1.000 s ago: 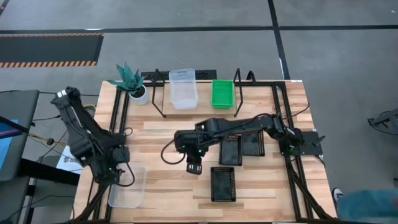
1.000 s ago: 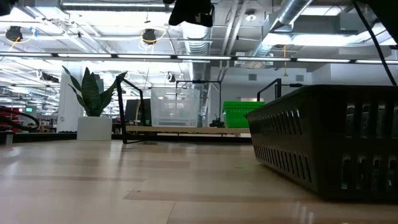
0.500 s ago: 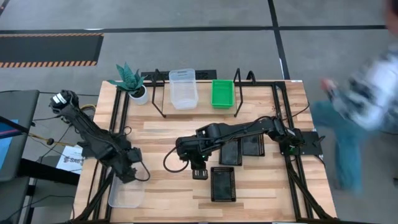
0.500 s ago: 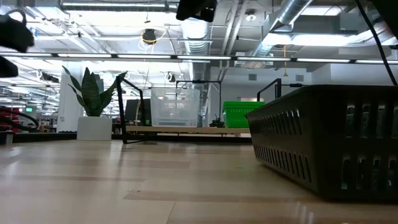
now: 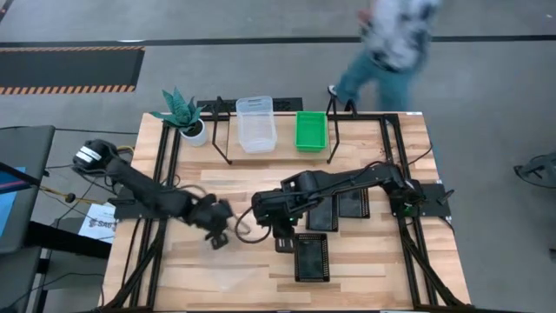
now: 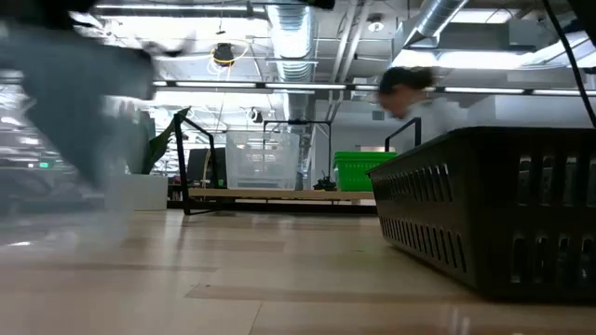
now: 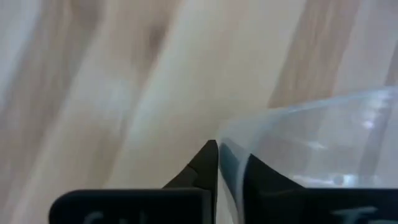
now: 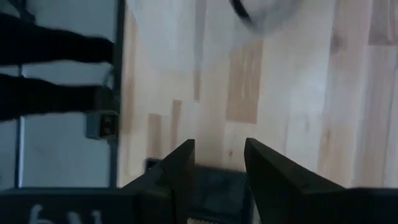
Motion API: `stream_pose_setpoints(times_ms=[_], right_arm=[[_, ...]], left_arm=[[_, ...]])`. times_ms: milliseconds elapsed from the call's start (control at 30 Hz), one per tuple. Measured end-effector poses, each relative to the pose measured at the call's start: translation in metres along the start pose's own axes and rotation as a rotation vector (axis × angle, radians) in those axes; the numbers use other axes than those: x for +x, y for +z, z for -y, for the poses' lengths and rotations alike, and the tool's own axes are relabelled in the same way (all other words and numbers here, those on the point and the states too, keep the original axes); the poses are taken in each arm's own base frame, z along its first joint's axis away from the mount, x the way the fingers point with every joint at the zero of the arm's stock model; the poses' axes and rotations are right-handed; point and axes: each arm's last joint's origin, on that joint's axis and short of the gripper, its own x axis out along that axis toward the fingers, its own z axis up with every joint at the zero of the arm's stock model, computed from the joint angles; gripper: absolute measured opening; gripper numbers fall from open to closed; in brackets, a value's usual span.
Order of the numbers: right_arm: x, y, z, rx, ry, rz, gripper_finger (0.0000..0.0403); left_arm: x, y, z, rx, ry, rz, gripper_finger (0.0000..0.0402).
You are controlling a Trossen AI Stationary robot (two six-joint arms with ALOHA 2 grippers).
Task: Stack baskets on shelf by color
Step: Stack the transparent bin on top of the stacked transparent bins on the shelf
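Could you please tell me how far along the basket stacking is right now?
Done: clear basket and green basket sit on the shelf. In hand: the left gripper carries another clear basket. Left: three black baskets on the table, by the right gripper.

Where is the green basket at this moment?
In the high view the green basket sits on the shelf at the table's far edge, just right of the clear basket; the black baskets lie nearer, on the tabletop.

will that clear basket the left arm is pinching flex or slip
Probably light: the clear basket is held by one thin wall pinched in the left gripper. That wall may flex, letting it sag or swing. Smooth plastic might slip in the fingers.
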Motion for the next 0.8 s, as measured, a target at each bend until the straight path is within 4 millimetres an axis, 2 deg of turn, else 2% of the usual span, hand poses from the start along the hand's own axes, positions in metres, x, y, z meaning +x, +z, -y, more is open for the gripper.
stream_pose_setpoints(times_ms=[200, 267, 400, 500, 633, 800], right_arm=[[-0.025, -0.007, -0.013, 0.014, -0.068, 0.062, 0.015], [-0.03, -0.009, -0.017, 0.007, -0.084, 0.08, 0.0148], [-0.03, -0.012, -0.024, -0.016, -0.086, 0.07, 0.0153], [-0.025, -0.014, -0.031, -0.055, -0.079, 0.063, 0.0173], [-0.017, -0.012, -0.039, -0.089, -0.058, 0.101, 0.0218], [-0.011, -0.002, -0.047, -0.196, -0.037, 0.22, 0.0244]], left_arm=[[0.005, 0.056, -0.005, -0.034, 0.019, 0.098, 0.0007], [0.002, 0.073, -0.007, -0.044, 0.027, 0.121, 0.0007], [-0.012, 0.093, -0.012, -0.003, 0.069, 0.111, 0.0027], [-0.035, 0.105, -0.011, 0.043, 0.072, 0.12, 0.0069], [-0.067, 0.116, -0.007, 0.081, 0.041, 0.186, 0.0156], [-0.103, 0.118, -0.007, 0.081, 0.024, 0.199, 0.0258]])
